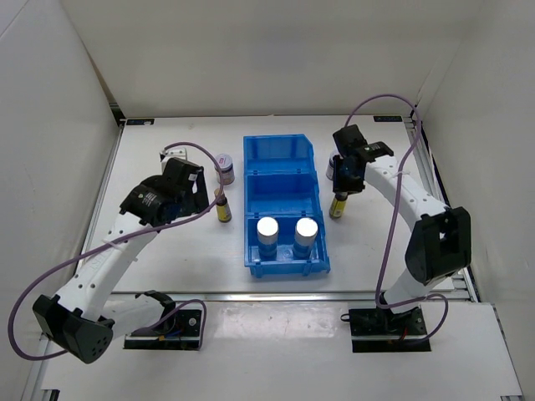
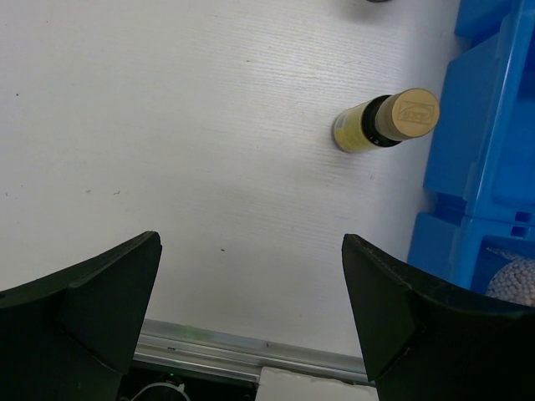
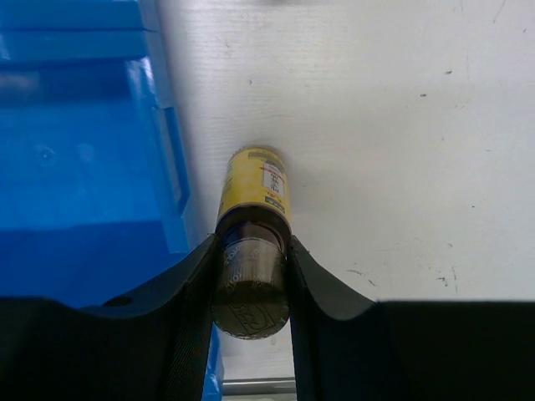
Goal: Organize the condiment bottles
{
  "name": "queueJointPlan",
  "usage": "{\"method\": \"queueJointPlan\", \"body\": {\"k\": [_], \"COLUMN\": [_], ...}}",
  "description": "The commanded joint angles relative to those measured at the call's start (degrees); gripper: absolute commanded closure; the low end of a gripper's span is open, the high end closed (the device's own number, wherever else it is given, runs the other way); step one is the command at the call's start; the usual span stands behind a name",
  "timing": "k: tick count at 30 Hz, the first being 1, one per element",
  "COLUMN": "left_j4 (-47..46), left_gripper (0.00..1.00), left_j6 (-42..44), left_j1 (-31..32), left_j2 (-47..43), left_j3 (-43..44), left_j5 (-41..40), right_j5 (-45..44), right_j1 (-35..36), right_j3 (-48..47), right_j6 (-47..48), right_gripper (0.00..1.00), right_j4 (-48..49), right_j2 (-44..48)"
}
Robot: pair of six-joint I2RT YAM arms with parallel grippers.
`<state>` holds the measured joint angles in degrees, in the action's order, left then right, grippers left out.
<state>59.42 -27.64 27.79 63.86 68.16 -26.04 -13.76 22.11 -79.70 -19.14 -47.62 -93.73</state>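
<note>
Towards the tabletop's (image 1: 209, 259) right edge, just beside the blue bin (image 1: 280, 192), my right gripper (image 3: 251, 276) pinches the cap of a yellow-labelled bottle (image 3: 253, 188); pick-up step, I reckon, and next needs a straight lift clearing the bin wall

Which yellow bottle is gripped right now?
The yellow bottle right of the bin: the right gripper is shut on its cap. The other yellow bottle, left of the bin, stands free, untouched by the open left gripper.
</note>
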Motion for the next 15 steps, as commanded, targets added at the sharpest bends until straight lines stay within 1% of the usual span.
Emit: {"method": "queueJointPlan", "body": {"k": [1, 5, 7, 11, 15], "left_j4": [-1.1, -1.8, -2.3, -5.1, -7.2], "left_gripper": [0.0, 0.0, 0.0, 0.0, 0.0], "left_j6": [0.7, -0.4, -1.8, -1.8, -1.8], "left_j1": [-0.5, -0.5, -0.5, -0.5, -1.0], "left_j2": [-2.0, -2.0, -2.0, -2.0, -0.5], "left_j3": [-0.9, -2.1, -2.6, -3.6, -4.2], "left_j5": [1.4, 2.0, 0.6, 1.3, 2.4], "right_j5": [-0.1, -0.1, -0.1, 0.6, 0.6], "right_j1": [0.3, 3.6, 6.0, 9.1, 11.5], "right_j3": [-6.9, -14.3, -17.3, -19.3, -20.4], "right_j6": [1.7, 2.3, 2.3, 2.3, 2.3], "right_gripper": [1.0, 1.0, 1.0, 1.0, 1.0], "right_j4": [-1.2, -4.8, -5.9, -5.9, -4.8], "right_j2": [4.6, 5.4, 5.4, 4.1, -0.2]}}
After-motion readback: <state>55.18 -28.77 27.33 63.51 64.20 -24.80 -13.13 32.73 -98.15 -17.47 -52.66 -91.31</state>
